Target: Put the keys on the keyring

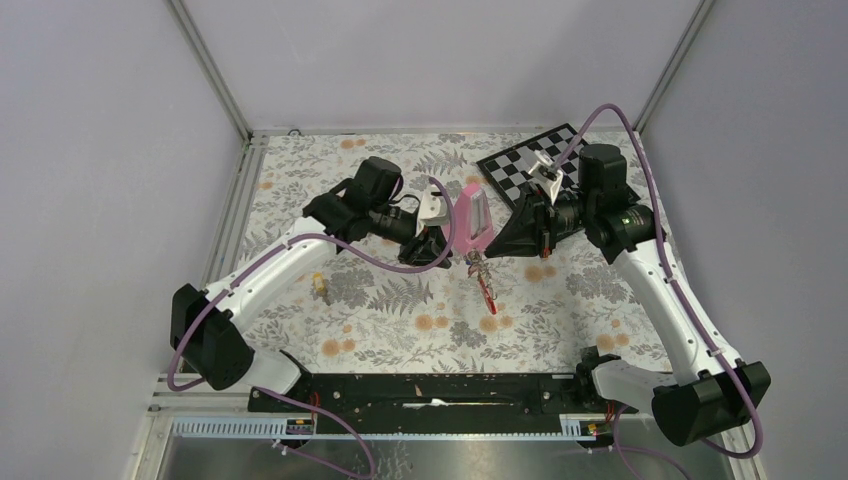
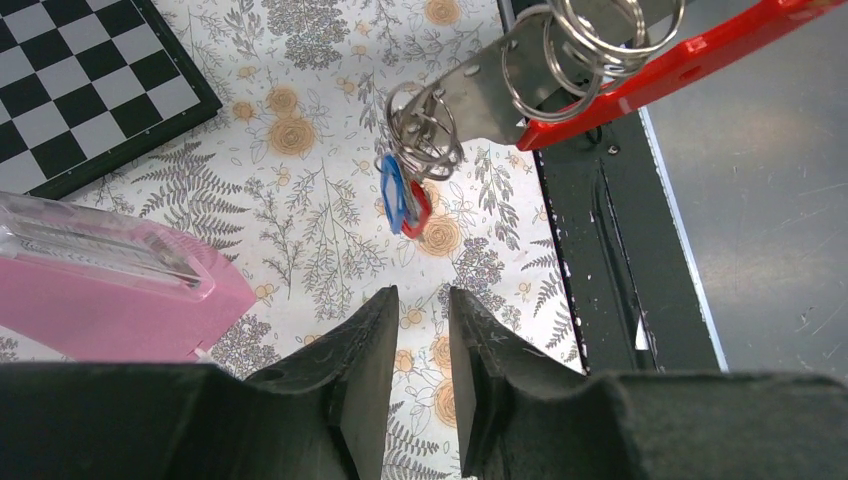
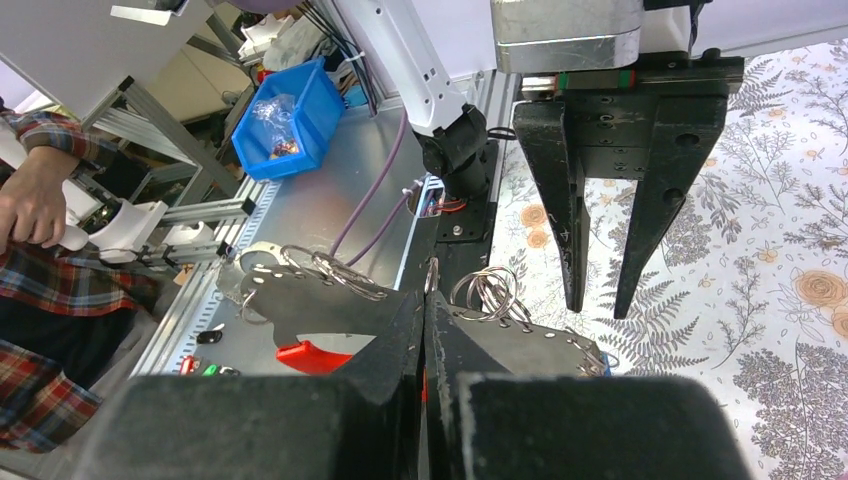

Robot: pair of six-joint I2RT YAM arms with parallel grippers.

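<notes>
My right gripper pinches the grey-and-red D-shaped metal keyring. My left gripper, slightly spread and empty, has the blue- and red-capped keys dangling just ahead.

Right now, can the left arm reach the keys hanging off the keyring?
Probably yes: left end effector is open, aimed at the keys dangling from the keyring just ahead; nothing between.

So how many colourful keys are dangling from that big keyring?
2: a blue-topped key and a red-topped key tucked right behind it, both hanging from small silver rings on the grey and red keyring. Others may be hidden.
</notes>
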